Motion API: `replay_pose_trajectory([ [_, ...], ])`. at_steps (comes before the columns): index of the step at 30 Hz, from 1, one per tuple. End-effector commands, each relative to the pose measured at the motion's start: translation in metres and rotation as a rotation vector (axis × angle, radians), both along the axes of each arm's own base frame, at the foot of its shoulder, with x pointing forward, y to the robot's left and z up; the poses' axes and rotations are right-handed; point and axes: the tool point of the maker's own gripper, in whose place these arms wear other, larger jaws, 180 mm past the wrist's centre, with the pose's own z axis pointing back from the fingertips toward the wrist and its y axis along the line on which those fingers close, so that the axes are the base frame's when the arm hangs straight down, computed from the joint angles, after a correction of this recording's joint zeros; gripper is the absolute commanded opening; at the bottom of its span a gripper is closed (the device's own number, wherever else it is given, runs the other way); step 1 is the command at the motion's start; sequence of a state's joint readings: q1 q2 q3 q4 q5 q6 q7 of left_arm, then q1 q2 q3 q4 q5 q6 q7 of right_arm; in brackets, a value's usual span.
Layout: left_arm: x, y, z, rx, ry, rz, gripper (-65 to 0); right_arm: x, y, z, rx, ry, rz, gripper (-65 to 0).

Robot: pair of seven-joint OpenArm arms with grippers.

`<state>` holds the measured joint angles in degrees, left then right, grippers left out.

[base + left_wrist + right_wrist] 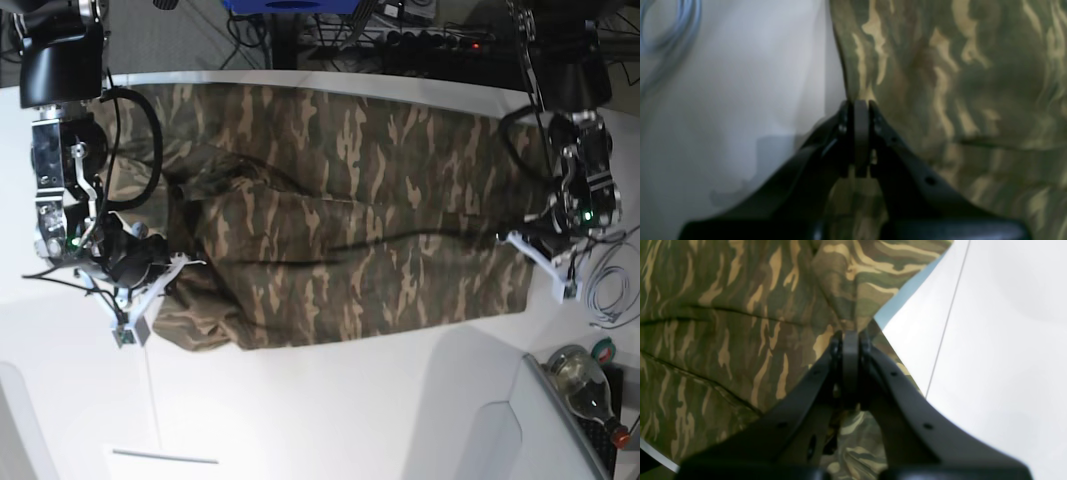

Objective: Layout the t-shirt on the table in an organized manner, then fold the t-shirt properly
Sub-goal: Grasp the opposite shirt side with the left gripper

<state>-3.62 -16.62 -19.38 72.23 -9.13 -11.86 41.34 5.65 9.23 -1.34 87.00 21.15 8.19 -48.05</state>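
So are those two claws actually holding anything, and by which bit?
Yes. Both pinch the t-shirt at opposite side edges: the left gripper and the right gripper are each shut on a fold of cloth.

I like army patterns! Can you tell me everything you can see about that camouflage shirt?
The t-shirt is soft cloth printed in olive green, brown and tan streaks. It lies spread wide across the white table, mostly flat but with long wrinkles and a bunched fold near one end. The left hand is shut on its edge at one end, and the right hand is shut on a pulled-up corner at the other. No collar or label shows.
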Motion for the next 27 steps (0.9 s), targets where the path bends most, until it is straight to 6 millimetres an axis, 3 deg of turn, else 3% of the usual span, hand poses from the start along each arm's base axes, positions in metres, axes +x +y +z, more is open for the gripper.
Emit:
replay_pose_trajectory([
  [1,0.008,0.006,0.016,0.021,-0.051,0.002,-65.0,0.012,0.0,0.015,0.006,-0.056,0.001,-65.0],
  [5,-0.011,-0.001,0.002,0.013,-0.014,-0.003,-65.0,0.012,0.0,0.015,0.006,-0.056,0.001,-65.0],
  [10,-0.016,0.0,-0.002,0.013,-0.001,0.002,-65.0,0.012,0.0,0.015,0.006,-0.055,0.002,-65.0],
  [11,-0.021,0.004,-0.004,0.013,0.008,0.017,-59.7,0.012,0.0,0.015,0.006,-0.055,0.002,-65.0],
  [14,-0.036,0.025,0.005,0.01,0.013,0.101,-35.1,0.012,0.0,0.015,0.006,-0.055,0.002,-65.0],
  [16,-0.036,0.036,0.022,0.005,-0.033,0.158,-25.3,0.012,0.0,0.015,0.006,-0.055,0.002,-65.0],
  [17,-0.038,0.044,0.031,0.012,-0.058,0.187,-24.2,0.013,0.0,0.015,0.006,-0.057,0.002,-65.0],
  [19,-0.032,0.056,0.047,0.023,-0.106,0.217,-24.2,0.013,0.0,0.015,0.006,-0.057,0.002,-65.0],
  [22,-0.006,0.065,0.058,0.005,-0.144,0.233,-23.0,0.013,0.0,0.016,0.006,-0.058,0.002,-65.0],
  [27,0.045,0.071,0.041,-0.109,-0.175,0.186,-23.0,0.013,0.0,0.016,0.006,-0.058,0.002,-65.0],
])
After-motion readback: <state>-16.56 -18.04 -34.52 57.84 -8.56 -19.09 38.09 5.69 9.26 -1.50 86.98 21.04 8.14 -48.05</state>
